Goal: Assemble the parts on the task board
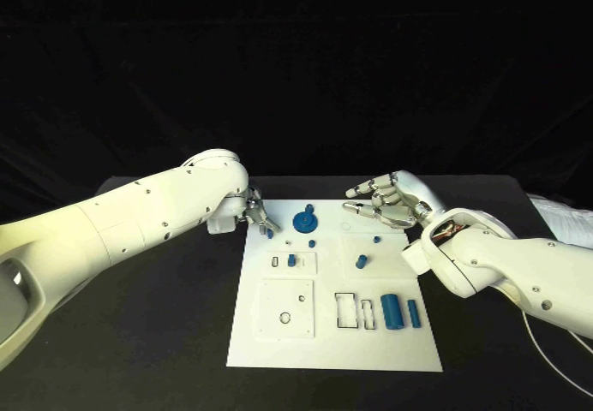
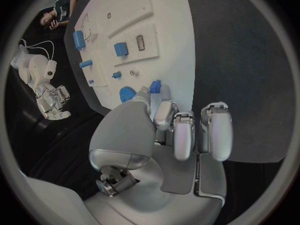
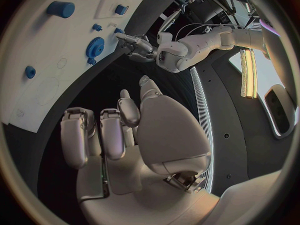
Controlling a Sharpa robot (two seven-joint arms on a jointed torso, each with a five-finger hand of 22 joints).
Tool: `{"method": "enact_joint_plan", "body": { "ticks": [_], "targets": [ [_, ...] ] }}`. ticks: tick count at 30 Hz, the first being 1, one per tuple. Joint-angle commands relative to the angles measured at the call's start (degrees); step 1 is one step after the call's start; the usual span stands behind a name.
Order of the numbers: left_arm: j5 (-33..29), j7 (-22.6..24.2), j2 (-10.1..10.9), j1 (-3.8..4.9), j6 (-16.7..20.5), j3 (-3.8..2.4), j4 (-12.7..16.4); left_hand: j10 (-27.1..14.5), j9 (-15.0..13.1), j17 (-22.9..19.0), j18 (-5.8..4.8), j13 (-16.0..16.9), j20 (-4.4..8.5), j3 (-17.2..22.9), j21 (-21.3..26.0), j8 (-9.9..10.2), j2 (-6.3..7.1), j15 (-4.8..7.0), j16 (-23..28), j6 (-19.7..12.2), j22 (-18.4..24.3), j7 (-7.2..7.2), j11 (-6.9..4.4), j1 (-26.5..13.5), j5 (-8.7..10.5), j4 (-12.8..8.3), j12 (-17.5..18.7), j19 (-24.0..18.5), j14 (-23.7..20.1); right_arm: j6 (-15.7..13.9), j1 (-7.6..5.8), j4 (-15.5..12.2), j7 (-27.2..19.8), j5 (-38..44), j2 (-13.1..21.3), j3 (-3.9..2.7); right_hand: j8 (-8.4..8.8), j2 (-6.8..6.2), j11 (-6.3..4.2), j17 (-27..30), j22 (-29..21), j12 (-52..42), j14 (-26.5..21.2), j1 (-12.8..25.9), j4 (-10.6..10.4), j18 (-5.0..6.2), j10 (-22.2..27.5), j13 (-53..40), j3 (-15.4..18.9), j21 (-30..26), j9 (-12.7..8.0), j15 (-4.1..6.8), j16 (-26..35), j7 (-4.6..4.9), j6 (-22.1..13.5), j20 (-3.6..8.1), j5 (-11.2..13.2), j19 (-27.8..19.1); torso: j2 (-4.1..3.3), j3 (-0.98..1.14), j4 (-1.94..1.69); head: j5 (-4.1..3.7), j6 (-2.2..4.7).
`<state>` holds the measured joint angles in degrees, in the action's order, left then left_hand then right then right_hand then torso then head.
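Note:
The white task board (image 1: 333,342) lies in the middle of the black table. My left hand (image 1: 251,210) hovers at the board's far left corner and holds nothing; a small blue part (image 2: 155,86) stands on the board just below the fingers. Just right of it a blue gear (image 1: 305,223) sits on the board, and this gear (image 2: 127,93) lies close to my thumb. My right hand (image 1: 388,200) hangs over the board's far right corner, fingers apart and loosely bent, holding nothing.
Small blue pegs (image 1: 291,259) (image 1: 362,261) stand mid-board. Two blue cylinders (image 1: 391,311) (image 1: 413,313) lie near the front right beside black-outlined slots. A raised white square plate (image 1: 285,308) takes the front left. White papers (image 1: 562,218) lie at the table's right edge.

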<state>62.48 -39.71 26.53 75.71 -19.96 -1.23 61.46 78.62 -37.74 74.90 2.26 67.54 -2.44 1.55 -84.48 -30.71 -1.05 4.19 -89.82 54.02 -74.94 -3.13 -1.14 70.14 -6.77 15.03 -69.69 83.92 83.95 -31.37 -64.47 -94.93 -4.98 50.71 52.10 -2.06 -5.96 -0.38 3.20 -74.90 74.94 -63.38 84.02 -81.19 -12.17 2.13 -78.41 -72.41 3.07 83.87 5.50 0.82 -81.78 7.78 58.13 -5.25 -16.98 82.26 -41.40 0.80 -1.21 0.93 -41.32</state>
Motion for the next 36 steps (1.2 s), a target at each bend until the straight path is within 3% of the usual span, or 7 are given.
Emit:
{"method": "enact_joint_plan", "body": {
  "ticks": [1,10,13,20,21,24,36],
  "targets": [
    [-0.02,0.96,-0.29,-0.11,-0.62,0.01,-0.13,0.06,-0.13,15.10,-0.35,-0.04,0.44,0.64,-0.27,-0.37,-0.25,0.30,-0.18,-0.24,-8.53,0.45,-0.18,1.08,-0.38,-0.27,-0.23,1.73,6.05,0.76,0.04,-0.04,-0.12,0.33,-0.06,0.00,-0.01,0.18,-0.45,-0.52,4.73,-0.15,2.93,0.43,-0.12,0.56,-0.13,0.07,0.33,-0.23,0.08,0.50,0.29,-0.02,0.05,0.13,-0.13,-0.42,0.03,0.04,-0.01,-0.05,-0.07],
    [-0.97,1.71,-0.45,-0.19,-0.15,0.02,-0.22,-0.10,-0.32,15.10,-0.33,-0.24,0.61,3.78,-0.18,-0.29,-1.55,0.51,-0.18,-0.90,-8.54,0.75,-0.46,5.85,-0.56,-2.75,-0.01,1.69,6.05,0.77,0.04,-0.03,-0.06,0.33,-0.08,0.00,-0.01,0.18,-0.45,-0.52,4.73,-0.15,2.93,0.43,-0.12,0.56,-0.13,0.07,0.33,-0.23,0.08,0.50,0.29,-0.02,0.05,0.13,-0.13,-0.42,0.03,0.05,-0.02,-0.11,-0.16],
    [-1.41,2.17,-0.45,-0.19,0.23,0.02,-0.25,-0.56,-0.17,15.10,-0.31,-0.65,0.86,9.07,-0.10,0.32,-2.66,0.75,-0.18,-2.10,-8.52,0.82,-0.62,11.20,-1.00,-6.19,0.57,1.63,6.05,0.77,0.04,-0.03,-0.04,0.33,-0.07,0.00,-0.01,0.18,-0.45,-0.52,4.73,-0.15,2.93,0.43,-0.12,0.56,-0.13,0.07,0.33,-0.23,0.08,0.50,0.29,-0.02,0.05,0.13,-0.13,-0.42,0.04,0.03,-0.03,-0.11,-0.17],
    [-4.38,3.33,0.24,-0.24,2.14,0.03,0.69,-0.39,-0.91,15.10,-0.32,-1.10,0.43,20.00,-0.01,-0.25,1.12,0.10,-0.18,-2.44,-8.62,0.12,-0.12,9.85,-0.79,-7.61,0.99,1.60,6.05,0.81,0.04,0.00,-0.02,0.33,-0.10,0.00,-0.01,0.18,-0.45,-0.52,4.73,-0.15,2.93,0.43,-0.12,0.56,-0.13,0.07,0.33,-0.23,0.08,0.50,0.29,-0.02,0.05,0.13,-0.13,-0.42,0.07,0.05,-0.04,-0.17,-0.26],
    [-4.88,3.45,0.50,-0.24,2.56,0.03,1.08,-0.19,-1.50,15.10,-0.31,-1.16,0.39,24.20,0.03,-0.81,2.73,0.07,-0.18,-2.51,-8.67,0.09,-0.08,7.92,-0.66,-7.84,0.94,1.61,6.05,0.81,0.04,0.01,-0.02,0.33,-0.11,0.00,-0.01,0.18,-0.45,-0.52,4.73,-0.15,2.93,0.43,-0.12,0.56,-0.13,0.07,0.33,-0.23,0.08,0.50,0.29,-0.02,0.05,0.13,-0.13,-0.42,0.08,0.06,-0.04,-0.16,-0.29],
    [-6.32,3.55,1.58,-0.26,3.94,0.03,2.73,0.01,-2.21,15.10,-0.30,-1.19,0.38,27.89,0.08,-1.45,4.46,0.20,-0.18,-2.66,-8.72,0.20,-0.02,5.85,-0.48,-8.43,0.86,1.62,6.05,0.84,0.04,0.06,-0.03,0.33,-0.13,0.00,-0.01,0.18,-0.45,-0.52,4.73,-0.15,2.93,0.43,-0.12,0.56,-0.13,0.07,0.33,-0.23,0.08,0.50,0.29,-0.02,0.05,0.13,-0.13,-0.42,0.06,0.06,-0.05,-0.18,-0.33],
    [-8.23,3.03,8.35,-0.37,10.50,0.09,13.59,0.35,-2.69,15.10,-0.36,-0.89,0.44,29.22,-0.05,-2.06,4.99,0.18,-0.18,-2.33,-8.93,0.32,-0.17,4.54,-0.40,-8.50,0.48,1.76,6.05,0.89,0.19,0.21,-0.09,0.25,-0.13,0.02,-0.01,0.18,-0.45,-0.52,4.73,-0.15,2.93,0.43,-0.12,0.56,-0.13,0.07,0.33,-0.23,0.08,0.50,0.29,-0.02,0.05,0.13,-0.13,-0.42,0.20,0.14,-0.17,0.10,-0.51]
  ]
}}
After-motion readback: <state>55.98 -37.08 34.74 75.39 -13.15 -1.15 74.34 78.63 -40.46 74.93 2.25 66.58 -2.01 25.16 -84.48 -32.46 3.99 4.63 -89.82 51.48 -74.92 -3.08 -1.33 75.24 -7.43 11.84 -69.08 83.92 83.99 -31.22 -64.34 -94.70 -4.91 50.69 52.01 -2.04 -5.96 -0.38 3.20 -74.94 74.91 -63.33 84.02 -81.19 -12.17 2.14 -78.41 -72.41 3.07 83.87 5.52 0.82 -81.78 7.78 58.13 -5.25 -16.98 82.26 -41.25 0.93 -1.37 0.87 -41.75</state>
